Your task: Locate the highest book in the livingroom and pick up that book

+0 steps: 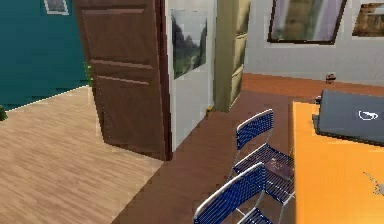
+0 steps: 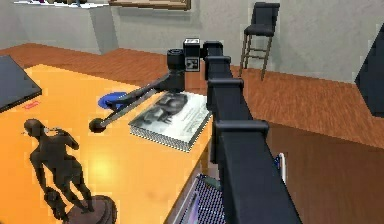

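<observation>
A thick grey-and-white book point(image 2: 172, 120) lies flat on the orange table point(image 2: 60, 105), near its edge, in the arm side view. The dark arm point(image 2: 235, 130) rises from the bottom edge and ends at two white marked squares. From there the gripper point(image 2: 110, 116) reaches down and left across the book's corner, with its thin fingers point(image 2: 135, 102) low above the tabletop. A small blue thing point(image 2: 119, 98) lies right by the fingers, so I cannot tell whether the gripper holds anything.
A dark statue of a figure point(image 2: 58, 170) stands on the table's near part. A laptop point(image 1: 352, 116) rests on the same table, with two blue chairs point(image 1: 262, 150) beside it. An open brown door point(image 1: 125, 75) and a framed picture point(image 1: 188, 42) lie ahead. A dark stool point(image 2: 260, 35) stands by the far wall.
</observation>
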Controlling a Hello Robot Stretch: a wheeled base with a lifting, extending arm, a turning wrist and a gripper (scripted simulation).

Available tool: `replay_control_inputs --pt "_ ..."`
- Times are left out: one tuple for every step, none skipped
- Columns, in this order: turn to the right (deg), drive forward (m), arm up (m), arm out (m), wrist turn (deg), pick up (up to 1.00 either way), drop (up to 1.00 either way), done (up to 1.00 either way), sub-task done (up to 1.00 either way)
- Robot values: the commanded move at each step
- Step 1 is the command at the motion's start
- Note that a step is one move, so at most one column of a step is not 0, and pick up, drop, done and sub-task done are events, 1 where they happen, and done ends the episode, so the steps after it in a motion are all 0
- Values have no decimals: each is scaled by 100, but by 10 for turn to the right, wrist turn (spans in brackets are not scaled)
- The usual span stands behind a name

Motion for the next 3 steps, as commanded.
replay_control_inputs --pt "0 0 0 0 450 0 0 0 0" --pt "0 0 0 0 450 0 0 0 0" --pt "0 0 0 0 30 0 0 0 0"
